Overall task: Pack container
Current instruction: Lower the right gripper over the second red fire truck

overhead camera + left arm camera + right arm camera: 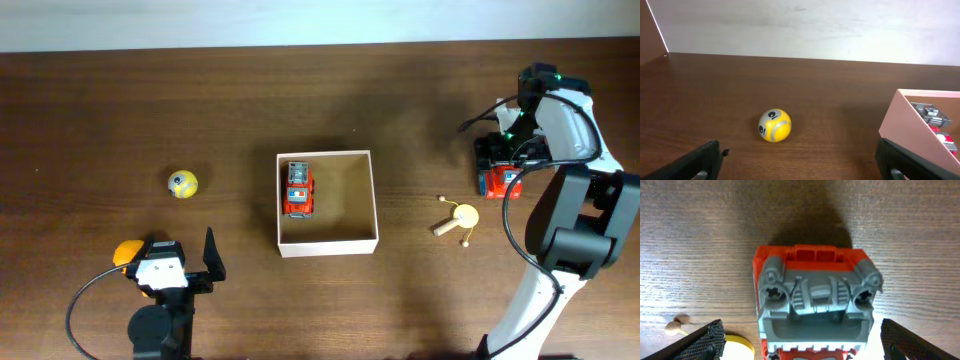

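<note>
the container is sitting at the middle of the table, with a red truck lying inside by its left wall. the left fingers are hanging wide open and empty at the near left, facing a yellow ball; an orange blob beside them is possibly another toy. the right fingers are standing spread either side of a second red truck at the right, gripping nothing.

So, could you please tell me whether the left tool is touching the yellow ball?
Apart. The left wrist view shows the yellow ball resting ahead of the open left tool, with bare table between it and both fingers.
</note>
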{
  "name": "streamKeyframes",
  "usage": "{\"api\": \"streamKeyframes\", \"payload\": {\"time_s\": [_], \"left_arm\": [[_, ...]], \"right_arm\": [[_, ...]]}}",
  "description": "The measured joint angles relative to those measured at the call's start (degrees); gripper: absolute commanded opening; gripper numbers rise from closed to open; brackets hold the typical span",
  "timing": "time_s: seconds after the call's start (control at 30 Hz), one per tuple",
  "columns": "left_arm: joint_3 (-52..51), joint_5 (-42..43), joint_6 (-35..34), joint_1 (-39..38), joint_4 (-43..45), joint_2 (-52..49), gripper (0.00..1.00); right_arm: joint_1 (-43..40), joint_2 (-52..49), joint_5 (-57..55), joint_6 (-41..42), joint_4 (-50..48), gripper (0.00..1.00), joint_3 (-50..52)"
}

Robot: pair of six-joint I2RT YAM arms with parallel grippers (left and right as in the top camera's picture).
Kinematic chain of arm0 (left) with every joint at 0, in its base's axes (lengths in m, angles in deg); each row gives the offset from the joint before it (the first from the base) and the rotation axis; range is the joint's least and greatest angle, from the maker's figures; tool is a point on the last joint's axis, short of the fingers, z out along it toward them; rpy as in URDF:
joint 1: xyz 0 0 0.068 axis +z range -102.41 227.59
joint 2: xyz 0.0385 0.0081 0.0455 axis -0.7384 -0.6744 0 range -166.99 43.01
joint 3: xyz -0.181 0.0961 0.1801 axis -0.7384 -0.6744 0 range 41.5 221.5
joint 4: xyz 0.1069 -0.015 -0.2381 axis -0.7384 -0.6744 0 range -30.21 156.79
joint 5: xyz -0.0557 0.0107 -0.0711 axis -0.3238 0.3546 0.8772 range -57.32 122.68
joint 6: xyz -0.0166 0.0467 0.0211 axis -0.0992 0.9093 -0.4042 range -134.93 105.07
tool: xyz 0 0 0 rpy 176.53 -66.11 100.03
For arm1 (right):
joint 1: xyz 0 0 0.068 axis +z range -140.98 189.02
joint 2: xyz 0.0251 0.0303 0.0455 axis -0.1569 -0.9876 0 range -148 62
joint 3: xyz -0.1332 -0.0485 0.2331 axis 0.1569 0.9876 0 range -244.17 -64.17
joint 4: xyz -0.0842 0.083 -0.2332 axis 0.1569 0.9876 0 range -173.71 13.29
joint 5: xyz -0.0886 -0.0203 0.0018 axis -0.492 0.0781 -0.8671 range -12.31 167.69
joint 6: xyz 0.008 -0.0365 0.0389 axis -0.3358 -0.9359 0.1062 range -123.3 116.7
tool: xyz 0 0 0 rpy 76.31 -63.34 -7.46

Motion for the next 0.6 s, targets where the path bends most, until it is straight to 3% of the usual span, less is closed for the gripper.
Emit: {"api": "streamKeyframes", "payload": {"time_s": [0.6], "left_arm": [[0.0,0.0,0.0,0.0,0.0,0.0,0.99]], "right_arm": [[0.0,0.0,0.0,-0.3,-1.2,0.88,0.7]]}}
